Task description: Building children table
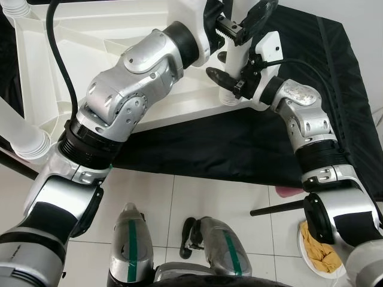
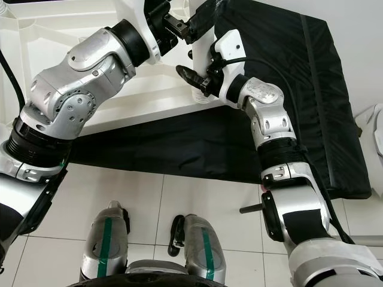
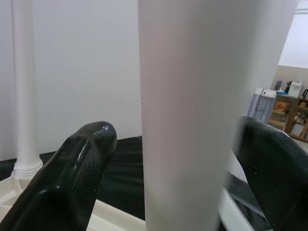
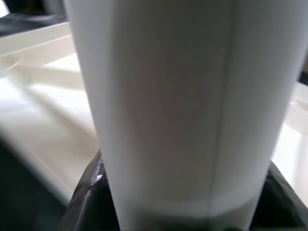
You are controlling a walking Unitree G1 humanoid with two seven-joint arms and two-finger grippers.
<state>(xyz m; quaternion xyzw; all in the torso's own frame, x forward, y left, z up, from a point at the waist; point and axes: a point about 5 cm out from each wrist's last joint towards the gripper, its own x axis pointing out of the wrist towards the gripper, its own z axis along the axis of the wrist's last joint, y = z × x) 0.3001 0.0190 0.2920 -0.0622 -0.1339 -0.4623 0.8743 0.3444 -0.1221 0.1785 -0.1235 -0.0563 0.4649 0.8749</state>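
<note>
The left gripper [image 1: 238,27] is open around and the right gripper [image 1: 228,82] clasps the upright white plastic table leg [image 1: 237,57] on the overturned white tabletop [image 1: 119,42]

Table leg [image 1: 234,57] boxed by both grippers; black mat [image 1: 335,89] beyond open.

text: none legible | labels: none | numbers: none

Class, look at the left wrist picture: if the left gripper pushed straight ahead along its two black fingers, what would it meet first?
The white table leg, which stands upright between the left gripper's fingers. It seems so close that almost no travel is left, though whether the pads already touch it is unclear.
</note>
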